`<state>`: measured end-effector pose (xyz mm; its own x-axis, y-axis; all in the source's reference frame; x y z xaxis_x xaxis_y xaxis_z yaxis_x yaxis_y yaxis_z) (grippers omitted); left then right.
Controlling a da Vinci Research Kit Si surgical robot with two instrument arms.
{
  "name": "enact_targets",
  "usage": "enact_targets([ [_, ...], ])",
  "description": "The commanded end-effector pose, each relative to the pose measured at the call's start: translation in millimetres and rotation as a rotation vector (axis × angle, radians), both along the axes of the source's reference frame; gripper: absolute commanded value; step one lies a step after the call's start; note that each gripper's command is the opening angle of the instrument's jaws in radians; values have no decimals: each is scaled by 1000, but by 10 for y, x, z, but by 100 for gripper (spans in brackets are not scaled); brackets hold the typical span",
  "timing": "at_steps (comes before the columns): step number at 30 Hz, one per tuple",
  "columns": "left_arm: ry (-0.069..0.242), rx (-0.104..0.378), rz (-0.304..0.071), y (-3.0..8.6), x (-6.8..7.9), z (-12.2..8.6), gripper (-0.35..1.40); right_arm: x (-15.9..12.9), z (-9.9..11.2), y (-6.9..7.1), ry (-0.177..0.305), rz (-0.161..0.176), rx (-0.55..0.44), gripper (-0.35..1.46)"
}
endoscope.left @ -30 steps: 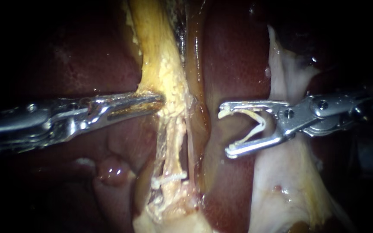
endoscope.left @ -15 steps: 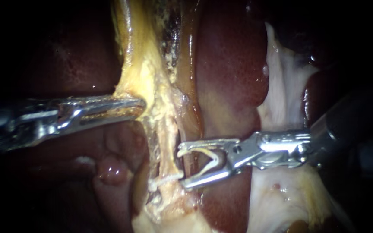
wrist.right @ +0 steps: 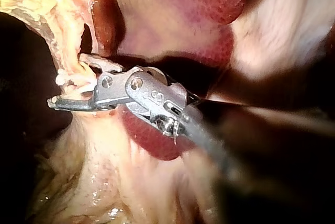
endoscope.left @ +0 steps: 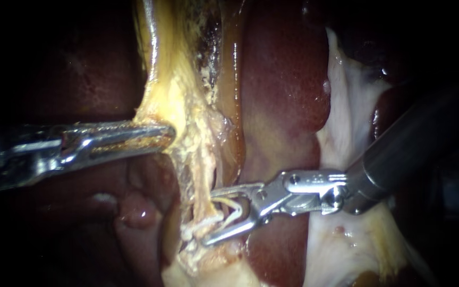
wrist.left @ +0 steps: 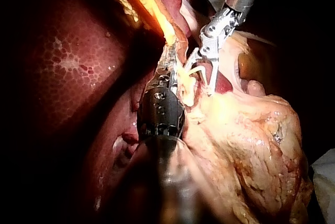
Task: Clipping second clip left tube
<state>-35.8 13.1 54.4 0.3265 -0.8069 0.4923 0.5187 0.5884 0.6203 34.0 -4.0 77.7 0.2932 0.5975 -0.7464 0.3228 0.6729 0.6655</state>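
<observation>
1. Endoscope view: left end effector (endoscope.left: pixel 167 135) is clamping tissue (endoscope.left: pixel 184 103).
2. Right end effector (endoscope.left: pixel 209 218), half open, is holding an unclosed clip (endoscope.left: pixel 234 208) astride the left tube (endoscope.left: pixel 203 179).
3. A placed clip (endoscope.left: pixel 195 227) is sitting between its tips; squeezing is pending.

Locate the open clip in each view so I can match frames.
Endoscope: clip lower centre, held in the right instrument's jaws.
Left wrist: clip in the right instrument's jaws, just ahead of the left instrument.
Right wrist: clip between the right instrument's jaws.
Shared landmark: the tube against the clip.
</observation>
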Motion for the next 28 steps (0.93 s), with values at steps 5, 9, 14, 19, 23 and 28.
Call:
enact_targets([
  [5,0,0,0,0,-2,2,-35,17,-7,-1,44,-18,17,54],
  [9,1,-1,-1,0,-3,3,-35,28,-4,-2,50,-20,19,53],
  [14,1,-1,-2,0,-5,3,-35,31,-1,-4,37,-11,30,44],
  [19,1,-1,-2,0,-5,4,-35,21,3,-3,-15,-26,59,-35],
  [23,1,-1,-1,0,-5,5,-35,18,8,1,-30,-17,53,-35],
  [28,1,-1,-1,1,-5,5,-35,18,10,0,-30,-17,53,-35],
])
